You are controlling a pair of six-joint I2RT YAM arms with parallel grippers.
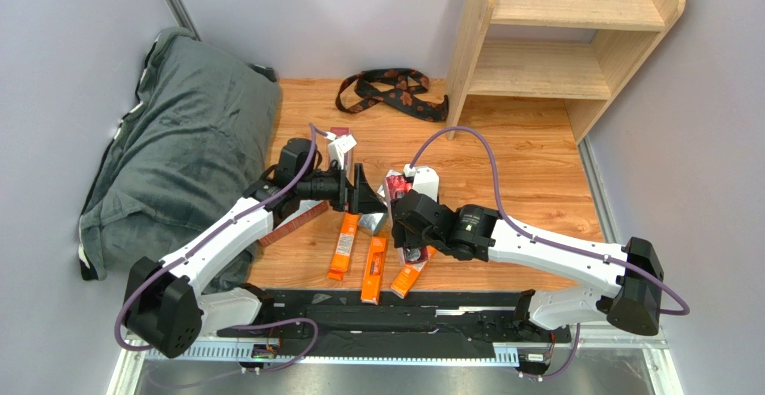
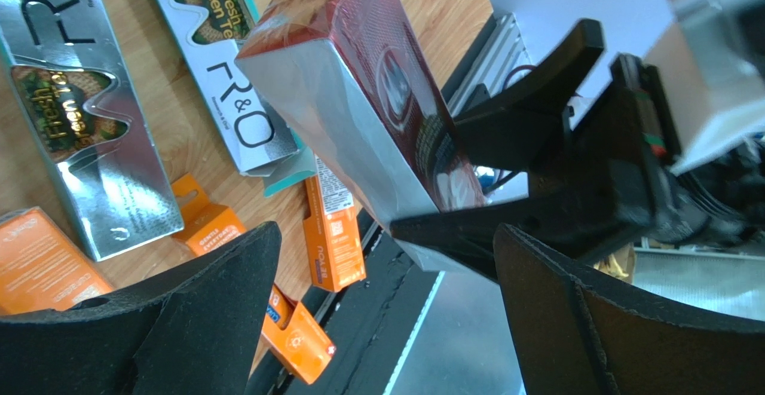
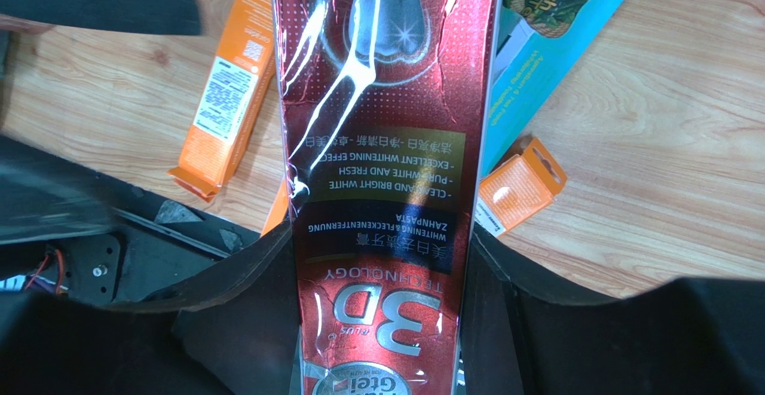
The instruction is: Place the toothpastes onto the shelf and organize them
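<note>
The right hand (image 1: 401,203) is pinching the dark red 3D box (image 3: 382,144) around its middle, a black finger pressed against each long side, and the box is raised and tilted above the wooden desk (image 1: 530,171) near its middle. The left hand (image 2: 386,238) faces it from just beside, its two fingers (image 2: 211,310) spread wide with nothing between them; in the left wrist view the silver end of the red box points between those fingers. Under and around both hands the other toothpastes lie flat on the desk: the silver-white box (image 2: 81,117) and the teal box (image 3: 557,27) side by side, and the orange boxes (image 1: 373,269) nearer the arm bases, roughly parallel to each other. The shelf (image 1: 539,72) stands in the far right corner, well apart from all the boxes. A black-and-brown patterned strap (image 1: 391,90) lies on the desk just left of the shelf, and a grey cushion (image 1: 180,144) sits along the left wall.
</note>
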